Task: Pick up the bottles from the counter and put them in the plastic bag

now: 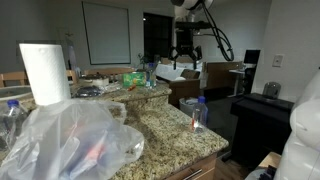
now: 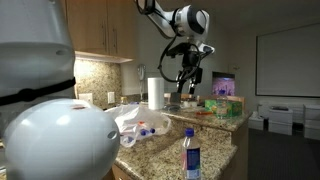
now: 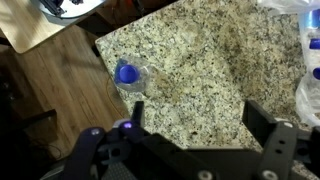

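Speckled beige-brown granite counter [image 3: 200,70] carries a small clear plastic bottle with a blue cap [image 3: 127,74] upright near its corner; the crinkled translucent whitish plastic bag [image 1: 70,135] lies well apart on it. My claw [image 3: 200,125] hangs above, spread wide, empty.

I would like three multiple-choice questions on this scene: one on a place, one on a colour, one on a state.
1. Where does the bottle stand?
A. near a corner of the counter
B. in a sink
C. on a shelf

2. What colour is its cap?
A. red
B. blue
C. white

3. How is the gripper?
A. shut on the bottle
B. open and empty, above the counter
C. shut and empty

Answers:
1 A: the wrist view shows it beside the granite corner.
2 B: seen from above, the cap is blue.
3 B: the jaws stand apart with only granite between them.
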You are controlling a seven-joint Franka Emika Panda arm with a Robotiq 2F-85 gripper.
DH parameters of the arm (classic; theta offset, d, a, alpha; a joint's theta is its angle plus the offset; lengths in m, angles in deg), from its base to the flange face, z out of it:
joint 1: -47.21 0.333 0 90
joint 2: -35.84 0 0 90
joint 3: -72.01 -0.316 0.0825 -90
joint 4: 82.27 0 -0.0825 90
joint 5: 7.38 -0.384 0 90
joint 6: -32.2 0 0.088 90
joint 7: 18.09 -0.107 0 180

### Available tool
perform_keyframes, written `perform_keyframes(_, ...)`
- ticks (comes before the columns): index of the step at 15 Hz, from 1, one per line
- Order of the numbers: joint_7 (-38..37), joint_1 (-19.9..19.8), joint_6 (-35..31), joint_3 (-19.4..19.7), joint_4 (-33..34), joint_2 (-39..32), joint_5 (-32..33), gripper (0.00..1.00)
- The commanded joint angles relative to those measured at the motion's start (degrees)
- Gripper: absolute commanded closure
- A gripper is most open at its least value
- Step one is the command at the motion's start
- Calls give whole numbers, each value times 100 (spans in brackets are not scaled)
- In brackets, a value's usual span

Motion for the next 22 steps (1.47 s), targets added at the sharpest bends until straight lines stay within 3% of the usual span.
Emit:
perform_keyframes(1, -611, -262, -377, -68, -463, 144, 88, 0)
perform_keyframes(7, -1572, -658, -357, 29, -993, 420, 333, 0)
perform_keyframes(15, -2487, -757, -495, -72, -1925, 743, 285, 0)
perform_keyframes(22, -3402, -807, -1854, -97, -2455, 844, 280, 0)
